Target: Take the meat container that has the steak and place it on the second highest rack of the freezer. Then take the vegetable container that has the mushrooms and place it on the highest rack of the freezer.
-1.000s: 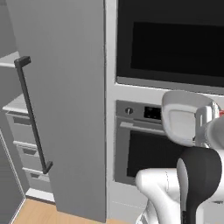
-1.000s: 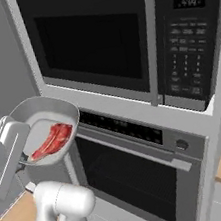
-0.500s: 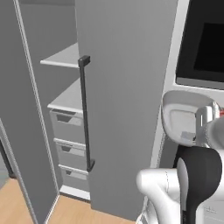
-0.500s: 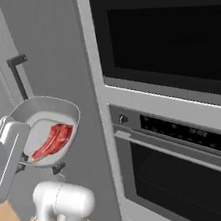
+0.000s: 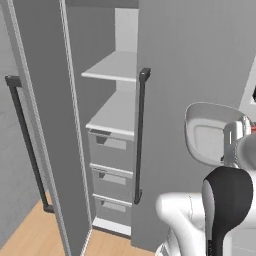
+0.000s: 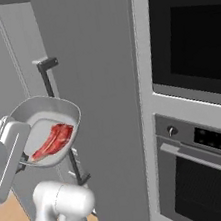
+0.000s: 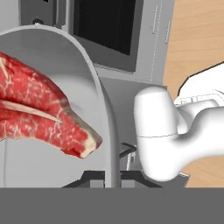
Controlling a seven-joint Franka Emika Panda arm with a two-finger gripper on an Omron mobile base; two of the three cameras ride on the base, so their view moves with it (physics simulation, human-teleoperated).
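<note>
My gripper [image 6: 25, 158] is shut on the rim of the meat container [image 6: 68, 112], a pale grey dish held tilted in front of the arm. The red, pink-flecked steak [image 6: 54, 140] lies inside it, and up close the steak [image 7: 41, 116] rests against the dish's curved wall [image 7: 99, 103]. From behind, the same dish [image 5: 210, 136] hangs at the right. The freezer [image 5: 40, 110] stands open. Inside it, the highest rack [image 5: 114, 67] sits above the second highest rack [image 5: 116, 111], which tops the grey drawers [image 5: 112, 150]. The mushrooms are out of view.
A grey panel with a dark bar handle [image 5: 139, 135] stands right of the freezer opening, between the shelves and the dish. The open door carries its own handle [image 5: 27, 145]. The oven [image 6: 207, 168] and a black-windowed unit [image 6: 193, 43] lie to the right. Wooden floor [image 5: 35, 235] is below.
The base has driven left, so both base views slid from the oven column to the open freezer. The dish with the steak stays in the gripper as before.
</note>
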